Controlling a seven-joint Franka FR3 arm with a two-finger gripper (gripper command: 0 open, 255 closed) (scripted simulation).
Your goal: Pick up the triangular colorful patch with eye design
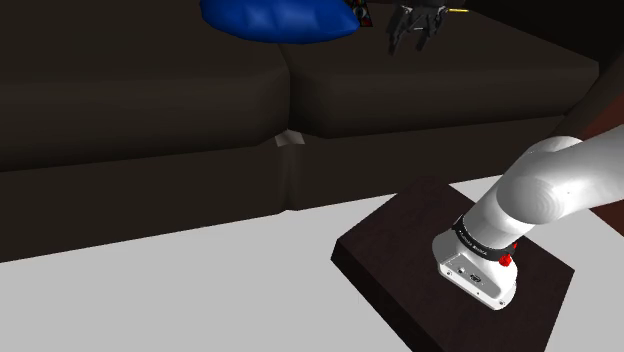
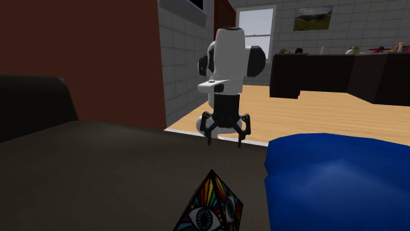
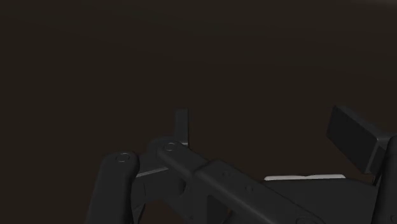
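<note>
So the all-black two-finger gripper (image 2: 224,140) hung over the dark brown sofa seat (image 2: 98,170) with its fingers spread wide and nothing between them. The triangular rainbow-coloured patch with eyes printed on it (image 2: 211,207) sat point-up on that seat, just left of the big blue cushion (image 2: 341,177) in the second exterior view, nearer that camera than the gripper. My guess: it's light and not slippery, so pinch gently across the narrow upper tip.

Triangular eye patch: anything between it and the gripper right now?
Nothing visible does. In the second exterior view, bare dark sofa seat lies between the open gripper and the patch. The blue cushion sits close beside the patch, off the direct line.
</note>
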